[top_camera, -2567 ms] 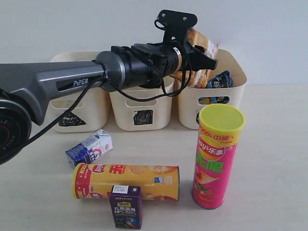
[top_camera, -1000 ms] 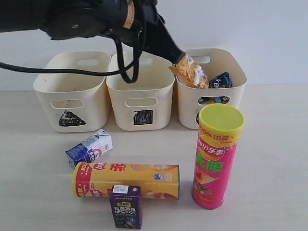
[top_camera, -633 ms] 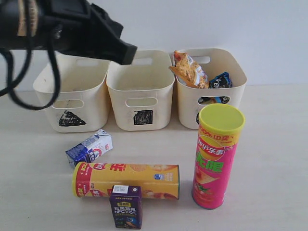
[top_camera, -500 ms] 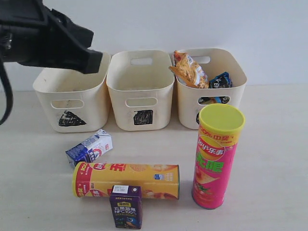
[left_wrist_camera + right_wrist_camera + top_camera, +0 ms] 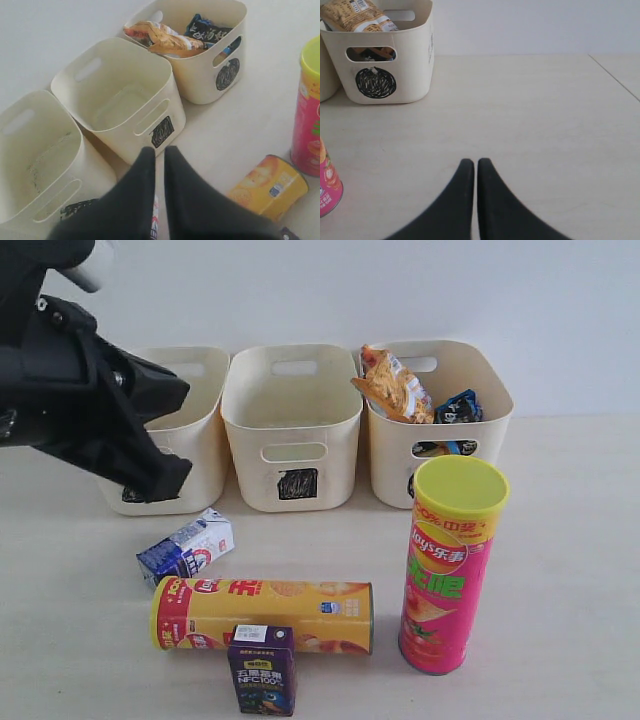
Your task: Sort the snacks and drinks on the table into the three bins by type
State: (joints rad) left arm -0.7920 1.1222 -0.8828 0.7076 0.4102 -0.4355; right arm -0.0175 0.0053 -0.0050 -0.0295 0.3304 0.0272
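Left gripper (image 5: 159,150) has swung back from the circle bin (image 5: 395,455), jaws almost together, empty. Orange bag (image 5: 392,385) sits in the circle bin beside the blue bag (image 5: 460,405). Right gripper (image 5: 472,162) is nearly closed, empty, over the table (image 5: 545,125).

R gripper (image 5: 475,163), jaws together, above table (image 5: 545,125); circle bin (image 5: 415,60) w/ orange bag (image 5: 355,15)

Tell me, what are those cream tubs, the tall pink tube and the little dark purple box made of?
Cream tubs: likely moulded plastic, smooth and slightly glossy, with rounded rims and cut handle slots.
Tall pink tube: probably printed cardboard, with a yellow-green lid that looks plastic; the look leaves it open.
Small dark purple box: seemingly a coated paper carton, with sharp folded edges.
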